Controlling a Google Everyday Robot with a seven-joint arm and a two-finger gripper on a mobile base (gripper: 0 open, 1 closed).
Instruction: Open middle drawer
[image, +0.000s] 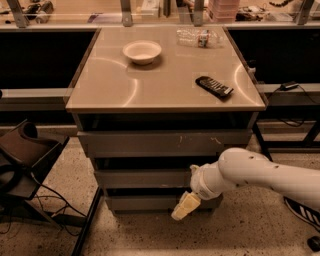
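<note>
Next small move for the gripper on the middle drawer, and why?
Probably lift the gripper a little, up to the top edge of the middle drawer. It now hangs lower, before the bottom drawer, and the middle drawer looks closed with no handle showing, so an edge seems the only hold.

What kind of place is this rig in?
Probably a lab or office test area: a grey drawer cabinet stands between dark benches, with loose cables on the speckled floor. The gripper hangs low in front of the bottom drawer, below the middle drawer.
</note>
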